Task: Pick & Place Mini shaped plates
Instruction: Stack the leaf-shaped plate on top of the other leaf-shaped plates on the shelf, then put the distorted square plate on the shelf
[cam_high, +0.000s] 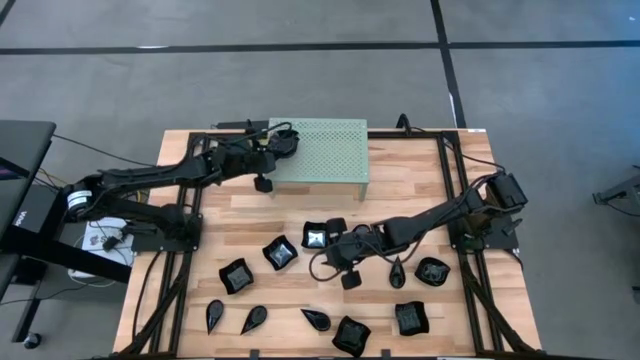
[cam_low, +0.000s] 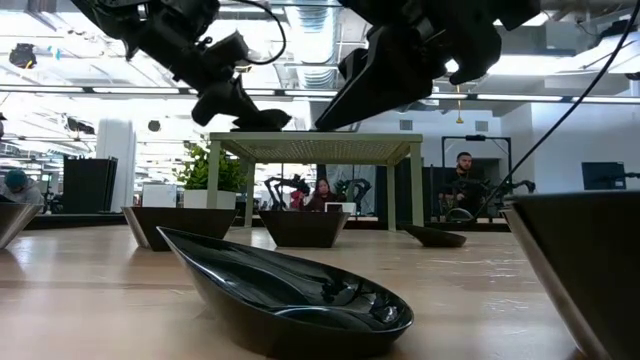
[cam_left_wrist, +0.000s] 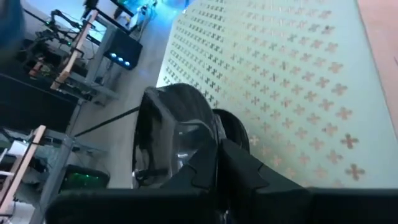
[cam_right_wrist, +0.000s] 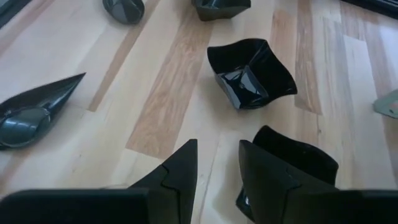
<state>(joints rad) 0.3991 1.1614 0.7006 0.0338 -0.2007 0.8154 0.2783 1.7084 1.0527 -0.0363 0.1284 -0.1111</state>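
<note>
The left gripper (cam_high: 284, 141) sits over the left edge of the mint-green stand (cam_high: 330, 150), its fingers (cam_left_wrist: 211, 168) closed on a roundish black plate (cam_left_wrist: 180, 130). The right gripper (cam_high: 322, 239) hangs low over the table (cam_high: 420, 180) mid-centre, fingers apart and empty, beside a square wavy plate (cam_right_wrist: 252, 71). Other plates lie scattered along the table's near side.

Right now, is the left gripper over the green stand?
Yes, the left gripper sits over the green perforated stand, with a black plate at its fingertips.
</note>
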